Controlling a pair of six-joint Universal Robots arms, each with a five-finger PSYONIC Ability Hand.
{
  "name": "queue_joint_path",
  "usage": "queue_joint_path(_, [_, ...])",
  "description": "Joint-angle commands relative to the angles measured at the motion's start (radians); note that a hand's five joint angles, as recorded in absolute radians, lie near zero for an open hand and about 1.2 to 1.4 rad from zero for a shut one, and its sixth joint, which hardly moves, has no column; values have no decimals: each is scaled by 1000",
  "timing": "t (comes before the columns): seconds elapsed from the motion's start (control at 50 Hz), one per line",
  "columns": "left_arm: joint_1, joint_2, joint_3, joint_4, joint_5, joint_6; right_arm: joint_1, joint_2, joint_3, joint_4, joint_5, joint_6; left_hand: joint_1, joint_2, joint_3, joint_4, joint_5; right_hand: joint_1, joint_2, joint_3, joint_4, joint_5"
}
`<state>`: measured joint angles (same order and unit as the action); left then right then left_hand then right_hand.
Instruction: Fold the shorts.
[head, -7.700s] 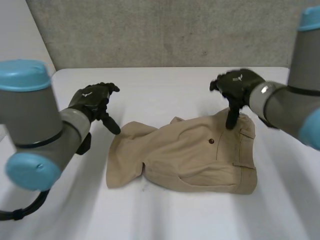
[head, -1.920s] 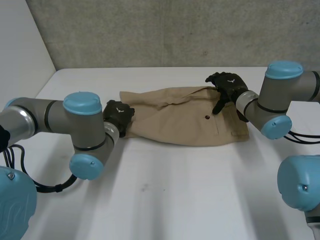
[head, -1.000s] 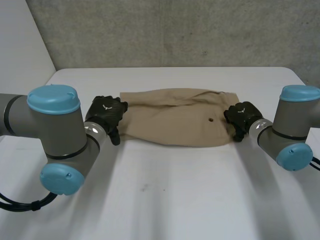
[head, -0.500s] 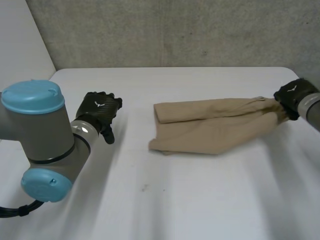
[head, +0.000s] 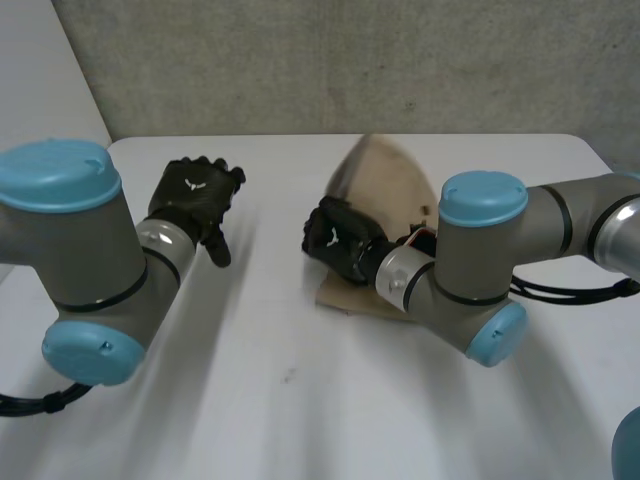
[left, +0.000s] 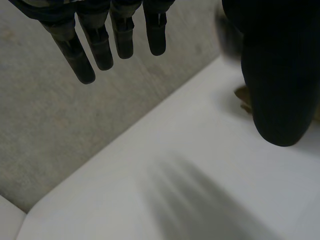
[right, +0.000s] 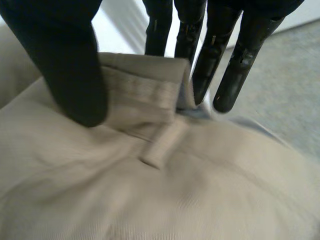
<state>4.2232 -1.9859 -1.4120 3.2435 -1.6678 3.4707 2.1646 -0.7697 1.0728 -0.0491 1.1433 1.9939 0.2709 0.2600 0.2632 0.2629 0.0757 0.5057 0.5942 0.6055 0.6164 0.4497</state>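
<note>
The tan shorts lie at the middle of the white table, one part raised in a peak behind my right hand. In the right wrist view the waistband sits between the thumb and the straight fingers, pinched there, with the rest of the cloth spread under the palm. My left hand hovers over bare table left of the shorts, apart from them. Its fingers are straight and hold nothing. A sliver of tan cloth shows beside its thumb.
A grey wall runs behind the table's far edge. My right arm's wrist hangs over the shorts' right part. The left arm stands over the table's left side.
My right hand has swung from the far right to the middle, carrying the waistband end over the shorts, which now bunch up in a peak. The left hand has barely moved.
</note>
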Motion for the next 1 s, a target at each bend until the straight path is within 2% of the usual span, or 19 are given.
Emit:
queue_joint_path(0.02, [-8, -25, 137, 2, -1, -79, -58, -107, 38, 12, -10, 272, -28, -17, -20, -20, -7, -331, -420, -431, -442, -450])
queue_joint_path(0.06, [-11, -39, 171, 2, 0, -84, -92, -169, 53, 5, -10, 421, -28, -17, -20, -20, -7, -331, -420, -431, -442, -450])
queue_joint_path(0.08, [-14, -59, 209, 2, 0, -85, -121, -231, 62, 8, -5, 574, -28, -17, -20, -20, -7, -331, -420, -431, -442, -450])
queue_joint_path(0.16, [-55, -131, 313, 1, 5, -85, -184, -325, 64, 9, 9, 877, -28, -17, -20, -20, -7, -331, -420, -431, -442, -450])
queue_joint_path(0.24, [-113, -226, 422, -5, 19, -85, -268, -330, 56, 41, 22, 974, -25, -14, -17, -17, -5, -331, -420, -431, -442, -450])
queue_joint_path(0.32, [-157, -324, 519, -10, 72, -87, -295, -287, 21, 106, 62, 948, -22, -11, -14, -14, -2, -331, -420, -431, -442, -450])
queue_joint_path(0.38, [-181, -401, 591, -27, 100, -91, -293, -200, -52, 171, 91, 901, -16, -5, -9, -8, 4, -331, -420, -431, -442, -450])
queue_joint_path(0.54, [-206, -551, 703, -103, 94, -94, -292, 2, -235, 317, 84, 873, -13, -2, -6, -5, 7, -331, -420, -431, -442, -450])
queue_joint_path(0.64, [-201, -603, 713, -157, 88, -94, -292, 98, -306, 336, 78, 865, -22, -11, -14, -14, -2, -331, -420, -431, -442, -450])
queue_joint_path(0.78, [-190, -642, 714, -237, 28, -87, -293, 193, -352, 377, 85, 843, -28, -17, -20, -20, -7, -331, -420, -431, -442, -450])
queue_joint_path(0.9, [-190, -631, 714, -281, 26, -82, -292, 187, -356, 410, 102, 746, -31, -20, -23, -23, -10, -331, -420, -431, -442, -450])
queue_joint_path(1.0, [-195, -562, 710, -288, 26, -84, -290, 97, -344, 411, 150, 703, -34, -23, -26, -26, -13, -331, -420, -431, -442, -450])
